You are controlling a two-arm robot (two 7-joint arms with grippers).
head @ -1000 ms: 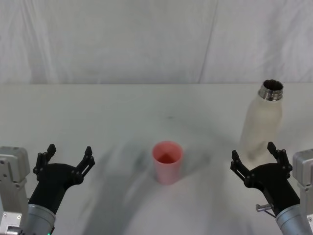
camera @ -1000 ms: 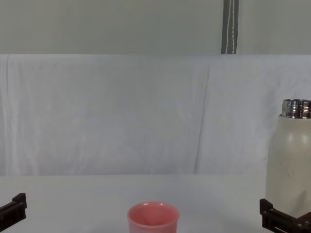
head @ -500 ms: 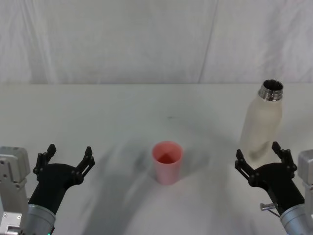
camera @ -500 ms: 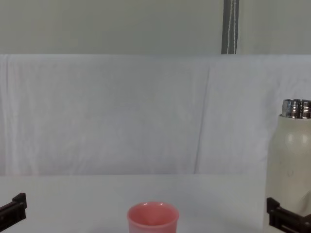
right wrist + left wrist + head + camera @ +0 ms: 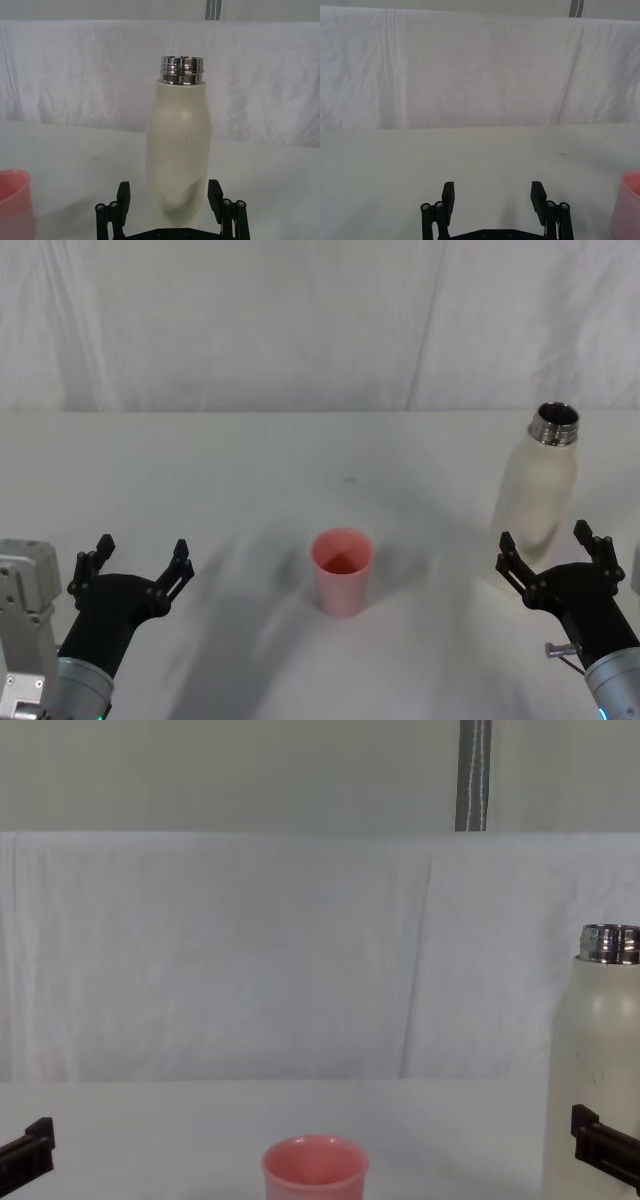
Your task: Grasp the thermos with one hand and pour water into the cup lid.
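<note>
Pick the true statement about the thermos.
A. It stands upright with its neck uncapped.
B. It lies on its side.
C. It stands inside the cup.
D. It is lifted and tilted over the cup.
A: the thermos stands upright on the table, its steel neck open, to the right of the cup; the right gripper sits just before it, jaws open and not gripping.

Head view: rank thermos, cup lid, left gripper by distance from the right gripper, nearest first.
From the right gripper, jaws open:
1. Thermos, just beyond it on the right side.
2. Cup lid, at table centre.
3. Left gripper, on the far left, jaws open.
</note>
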